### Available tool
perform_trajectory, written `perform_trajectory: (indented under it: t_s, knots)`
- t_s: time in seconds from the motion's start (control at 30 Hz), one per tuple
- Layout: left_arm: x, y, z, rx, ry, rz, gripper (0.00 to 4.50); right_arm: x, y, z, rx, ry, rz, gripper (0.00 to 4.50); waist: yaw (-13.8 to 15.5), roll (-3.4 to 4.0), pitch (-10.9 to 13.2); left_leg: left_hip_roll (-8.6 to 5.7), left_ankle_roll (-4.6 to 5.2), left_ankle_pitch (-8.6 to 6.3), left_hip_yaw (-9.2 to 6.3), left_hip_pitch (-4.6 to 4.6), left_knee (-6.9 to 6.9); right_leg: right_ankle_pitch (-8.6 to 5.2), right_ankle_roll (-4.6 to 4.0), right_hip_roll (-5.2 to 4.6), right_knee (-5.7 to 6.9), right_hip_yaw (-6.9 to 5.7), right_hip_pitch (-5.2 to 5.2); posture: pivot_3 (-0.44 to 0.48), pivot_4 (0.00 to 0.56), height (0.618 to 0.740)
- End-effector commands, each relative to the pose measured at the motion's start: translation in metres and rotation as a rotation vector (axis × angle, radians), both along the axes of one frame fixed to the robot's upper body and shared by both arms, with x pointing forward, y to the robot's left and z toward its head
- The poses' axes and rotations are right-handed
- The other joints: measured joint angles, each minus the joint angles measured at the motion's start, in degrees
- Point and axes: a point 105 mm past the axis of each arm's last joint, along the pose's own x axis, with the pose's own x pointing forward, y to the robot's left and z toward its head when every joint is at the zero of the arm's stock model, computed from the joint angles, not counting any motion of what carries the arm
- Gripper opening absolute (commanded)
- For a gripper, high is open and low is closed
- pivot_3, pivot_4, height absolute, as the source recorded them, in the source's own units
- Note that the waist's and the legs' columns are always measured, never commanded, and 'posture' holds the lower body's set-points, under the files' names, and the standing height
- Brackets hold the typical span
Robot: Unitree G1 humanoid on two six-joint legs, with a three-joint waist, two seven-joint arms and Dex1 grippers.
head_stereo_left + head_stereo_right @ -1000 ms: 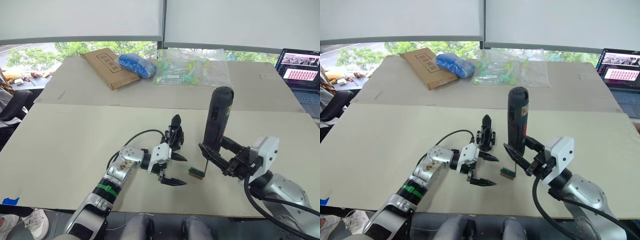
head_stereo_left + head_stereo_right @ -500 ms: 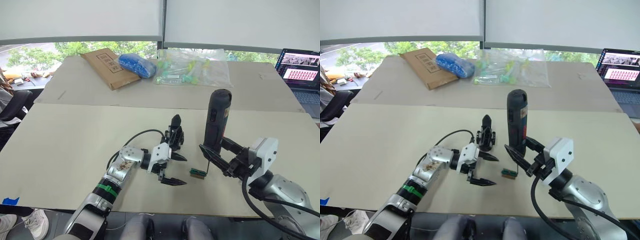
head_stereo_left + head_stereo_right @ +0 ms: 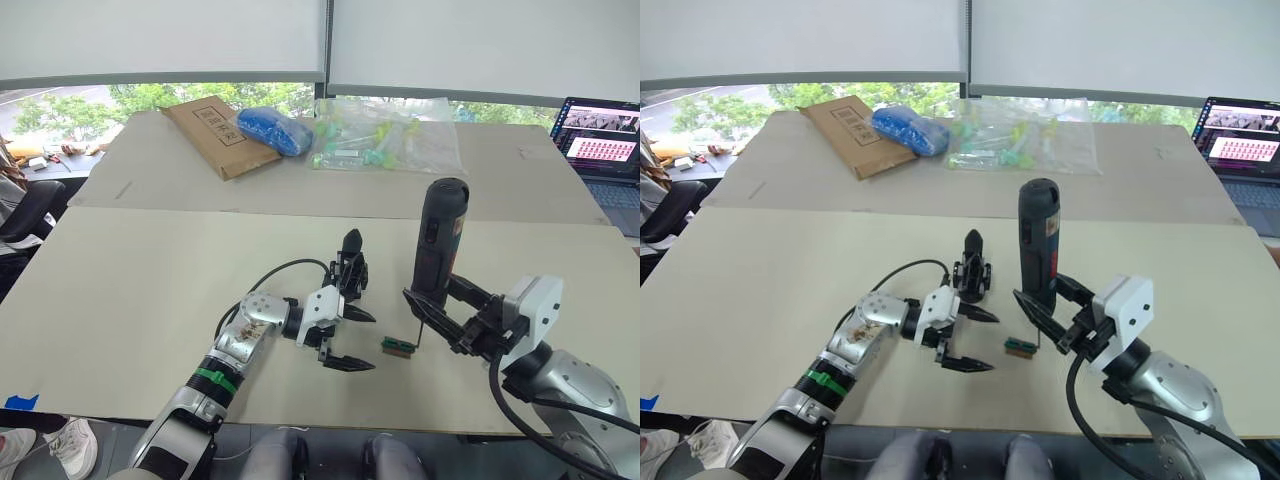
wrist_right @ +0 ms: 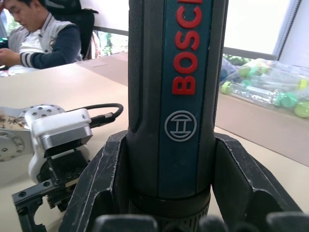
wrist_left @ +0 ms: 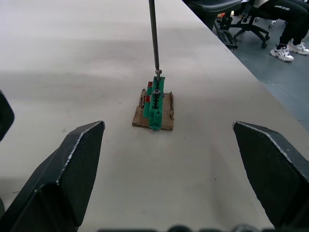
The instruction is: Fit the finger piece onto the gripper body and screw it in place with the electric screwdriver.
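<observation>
From the head camera I see my right claw (image 3: pixel 440 318) in the lower right of the frame, clamped on the electric screwdriver (image 3: pixel 438 240), which stands nearly upright with its thin bit pointing down at a small green block (image 3: pixel 397 346) on the table (image 3: pixel 130 270). My left claw (image 3: pixel 352 340) sits at lower centre with its two black fingers spread wide apart, holding nothing, the green block just to its right. The gripper body (image 3: pixel 350 272) stands on the table right behind the left claw, its pointed finger sticking up; I cannot tell whether claw and body touch. The left wrist camera gives me what the head view cannot: the bit tip sits on a screw on top of the green block (image 5: pixel 155 102), which rests on a scrap of brown card, between the wide-open fingers (image 5: pixel 63 179) and clear of both. The right wrist camera shows the screwdriver barrel (image 4: pixel 176 87) with its red lettering pinched between the two fingers, and a seated person (image 4: pixel 36 38) in the upper left. I cannot pick out the finger piece.
</observation>
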Motion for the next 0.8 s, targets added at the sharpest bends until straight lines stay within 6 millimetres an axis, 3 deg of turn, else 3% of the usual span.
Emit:
perform_trajectory:
  t_s: [0.03,0.5,0.8]
  knots:
    - [-0.001,-0.004,0.005,-0.019,-0.011,-0.017,4.50,-0.010,0.004,0.018,0.013,-0.078,0.017,1.95,-0.01,0.00,0.00,0.00,0.00,0.00,0.00,0.00,0.00,0.00,0.00,0.00,0.00,0.00,0.00,0.000,0.150,0.740]
    - [0.002,-0.006,0.006,-0.019,-0.020,-0.021,4.50,-0.009,0.004,0.005,-0.017,-0.023,0.020,1.95,0.02,0.00,0.00,0.00,0.01,0.00,0.00,0.00,0.01,0.00,0.00,0.00,-0.01,0.00,0.00,0.000,0.150,0.740]
    - [0.002,-0.009,0.006,-0.026,-0.020,-0.026,4.50,-0.014,0.001,0.011,-0.018,-0.002,0.040,1.95,0.01,-0.01,0.00,0.00,0.02,-0.01,-0.01,0.00,0.01,0.00,0.00,-0.01,-0.02,0.01,0.00,0.000,0.150,0.740]
